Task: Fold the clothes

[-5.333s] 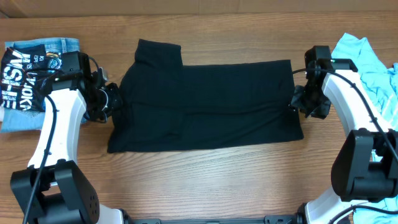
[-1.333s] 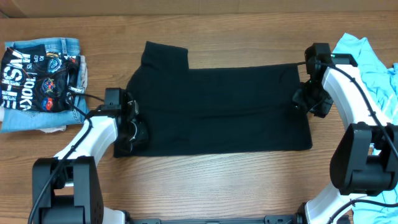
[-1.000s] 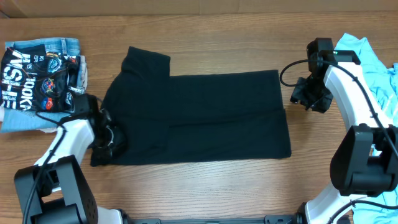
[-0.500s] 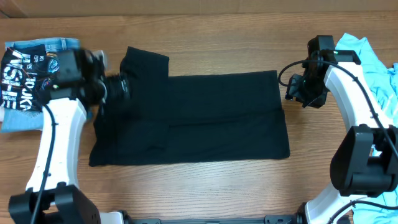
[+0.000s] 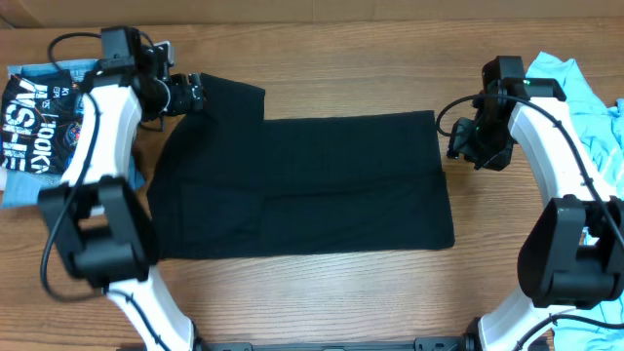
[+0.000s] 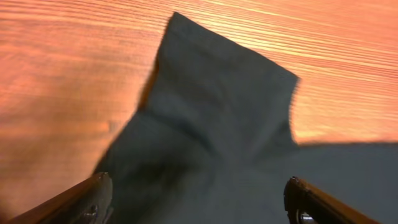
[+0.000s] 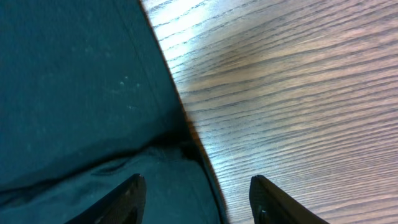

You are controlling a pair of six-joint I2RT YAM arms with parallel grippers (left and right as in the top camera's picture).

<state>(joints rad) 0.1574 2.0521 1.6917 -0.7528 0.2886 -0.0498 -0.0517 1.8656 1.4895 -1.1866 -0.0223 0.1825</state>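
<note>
Now my left gripper (image 5: 193, 93) has let go and swung up to the sleeve, fingers wide apart. T-shirt (image 5: 312, 180) lies flat mid-table, dragged left. Right gripper (image 5: 456, 141) hangs parted at its hem, gripping nothing. Next fold's mine.

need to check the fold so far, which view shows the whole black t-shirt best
The overhead view: the whole black T-shirt lies flat on the table, most of its edge visible. The left wrist view shows only its sleeve end, and the right wrist view only a strip of its edge against the wood.
</note>
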